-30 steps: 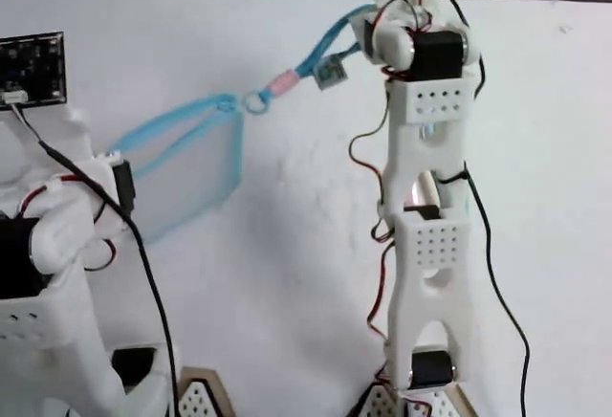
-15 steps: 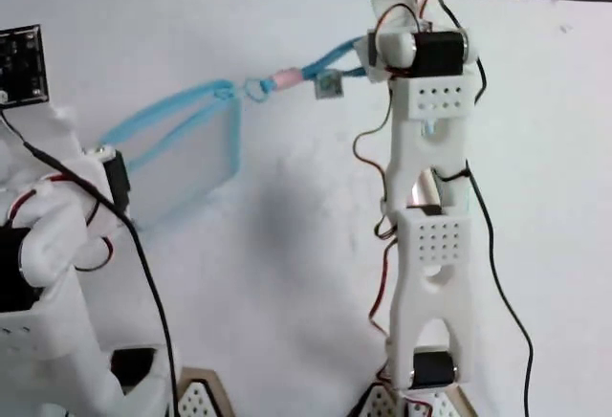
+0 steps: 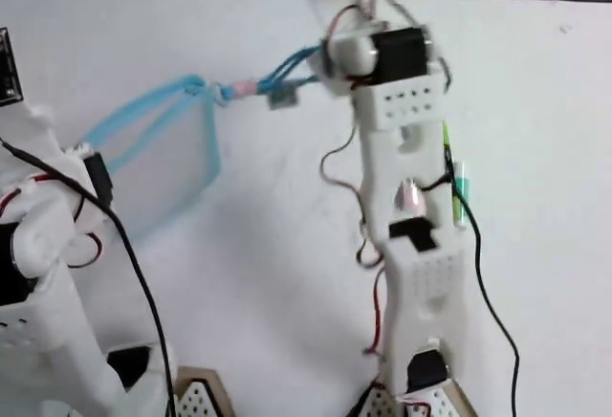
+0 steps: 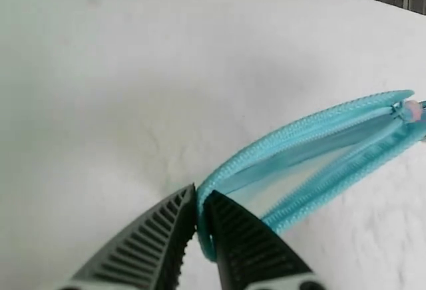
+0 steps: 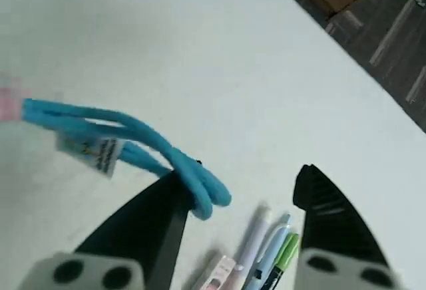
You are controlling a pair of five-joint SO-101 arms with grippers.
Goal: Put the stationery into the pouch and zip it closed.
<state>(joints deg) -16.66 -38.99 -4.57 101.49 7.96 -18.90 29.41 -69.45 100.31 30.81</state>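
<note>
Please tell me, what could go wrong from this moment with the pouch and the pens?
1. The cord only hangs over one finger of the open right gripper; it may slip off when pulled.
2. The left gripper pinches just the rim of the pouch, so a strong pull could free it.
3. The pens lie outside it; zipping now would leave them out.

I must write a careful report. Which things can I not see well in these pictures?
- Pens: high view, mostly hidden by the right arm; right wrist view, cut off by the edge; number unclear.
- Pouch: high view, near corner hidden by the left arm.
- Tag on the strap: blurred, print unreadable.
</note>
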